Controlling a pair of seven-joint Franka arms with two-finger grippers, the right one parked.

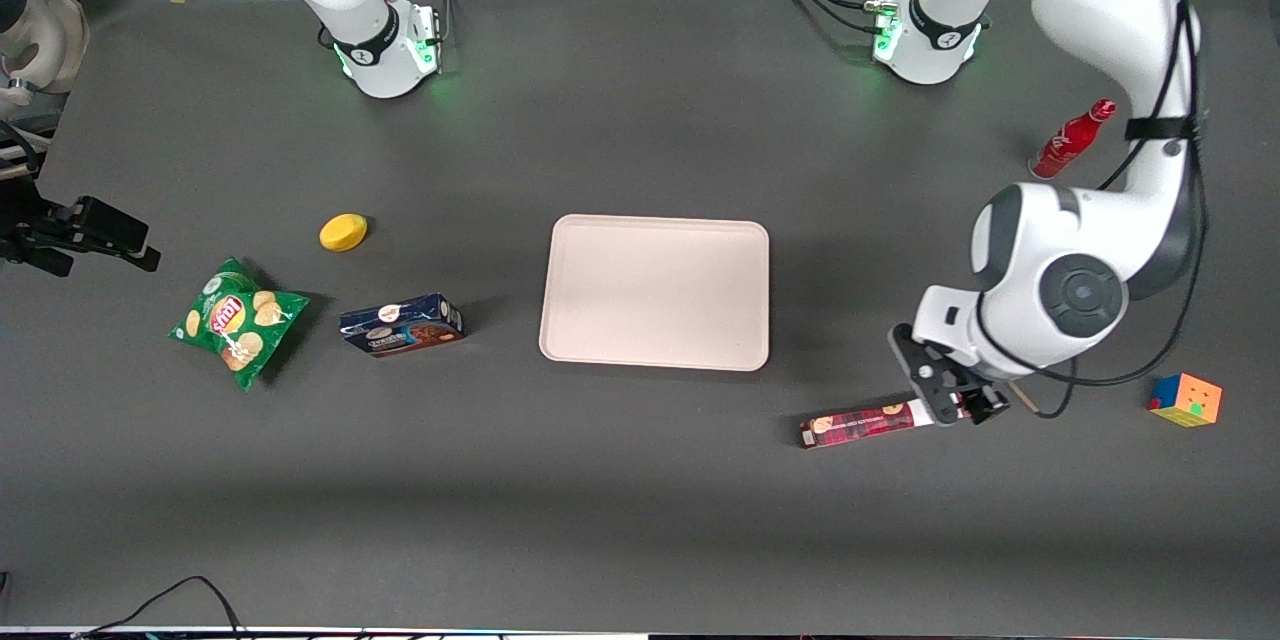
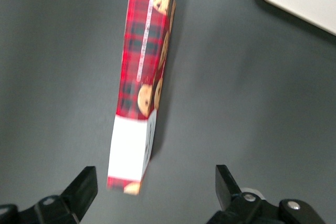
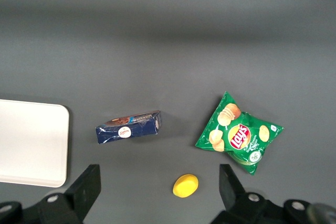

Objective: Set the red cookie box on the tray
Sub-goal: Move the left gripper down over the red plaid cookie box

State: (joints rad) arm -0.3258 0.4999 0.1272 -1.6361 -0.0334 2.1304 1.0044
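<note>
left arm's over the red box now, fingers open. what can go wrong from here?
1. The gripper hangs open over the white end of the red cookie box, not its middle; gripped there, the long carton may droop or swing.
2. The box lies flat and slim on the table; the fingertips may push it instead of closing on it.
3. The box looks about as long as the tray's short side, so a skewed placement could leave one end on the rim.

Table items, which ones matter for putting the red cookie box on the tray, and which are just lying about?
Job: red cookie box, lying on the table; tray; claw, open over the box's white end.

Lying about: blue cookie box, chip bag, yellow object, red bottle, puzzle cube.
</note>
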